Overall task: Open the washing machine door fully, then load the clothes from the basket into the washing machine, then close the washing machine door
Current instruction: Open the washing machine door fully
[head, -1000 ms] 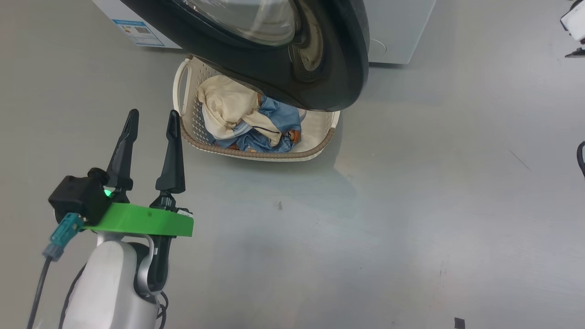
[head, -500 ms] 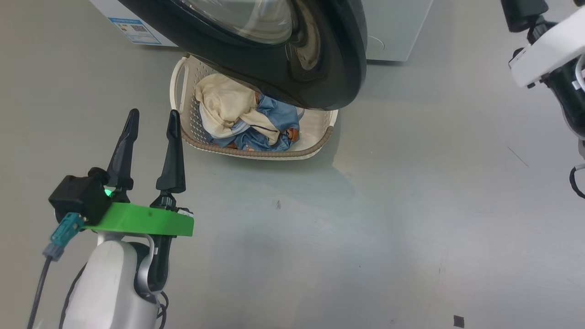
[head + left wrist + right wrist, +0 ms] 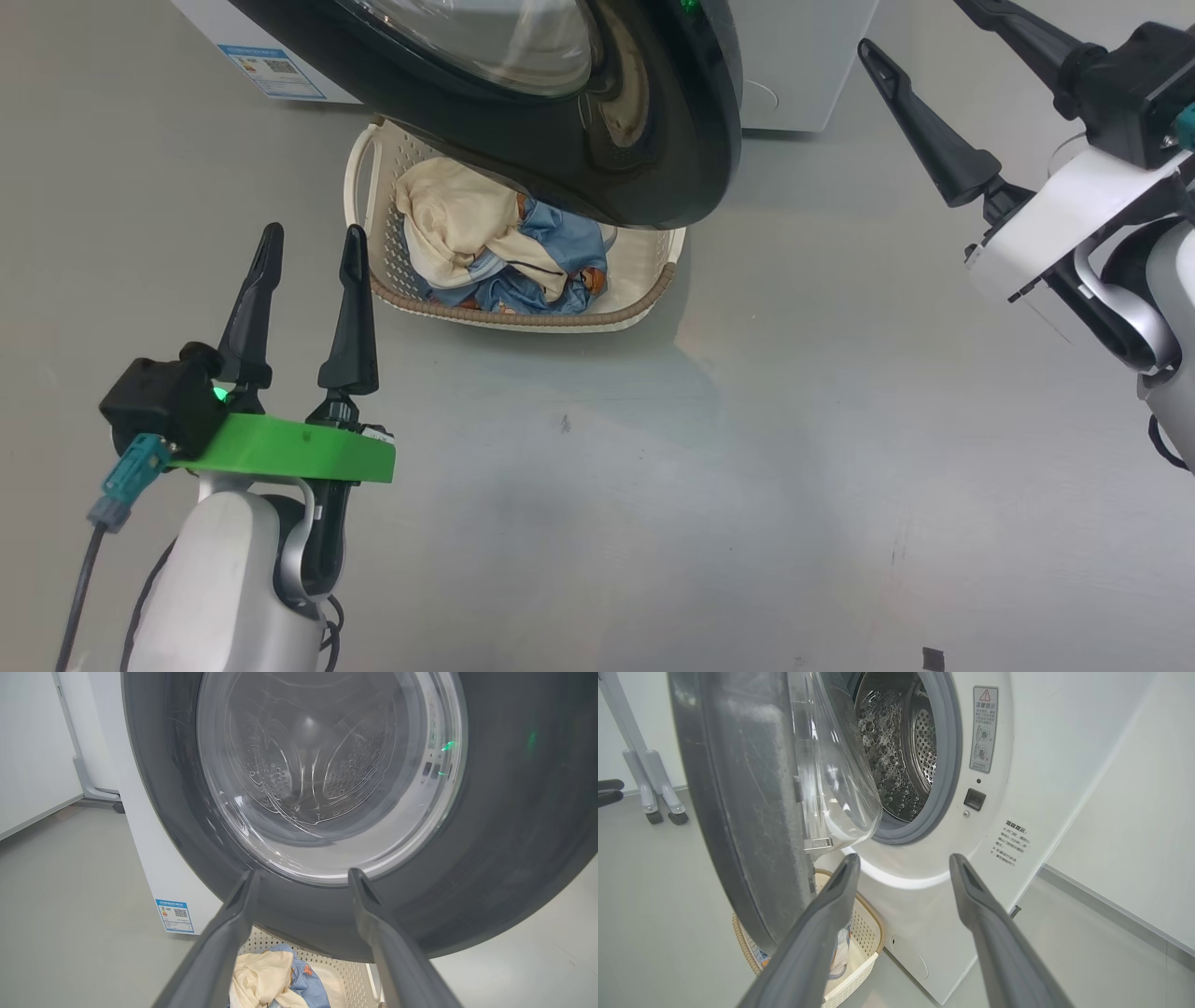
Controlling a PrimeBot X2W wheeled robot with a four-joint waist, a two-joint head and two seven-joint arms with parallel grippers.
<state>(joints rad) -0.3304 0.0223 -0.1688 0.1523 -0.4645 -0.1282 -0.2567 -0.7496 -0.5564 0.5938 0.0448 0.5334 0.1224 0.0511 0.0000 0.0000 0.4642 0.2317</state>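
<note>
**Door ajar over basket**

Door (image 3: 653, 140) is hanging part-open at upper centre, its free edge lying just left of the right claw (image 3: 913, 23), the nearer one. Both claws are gaping, released and empty. Left claw (image 3: 313, 231) is hovering lower left beside the basket (image 3: 644, 308), which is holding both clothes (image 3: 467, 233). Drum (image 3: 896, 756) is looking empty.

The washing machine door (image 3: 523, 121) has a glossy black rim and clear glass. The washing machine (image 3: 803, 65) is white, and its label (image 3: 271, 70), at 11 o'clock in the head view, is blue. The basket (image 3: 523, 318) is cream with a brown rim. The cream-beige garment (image 3: 448, 224) is plain. The light blue garment (image 3: 560, 247), at its 3 o'clock, has small orange-brown prints.
</note>
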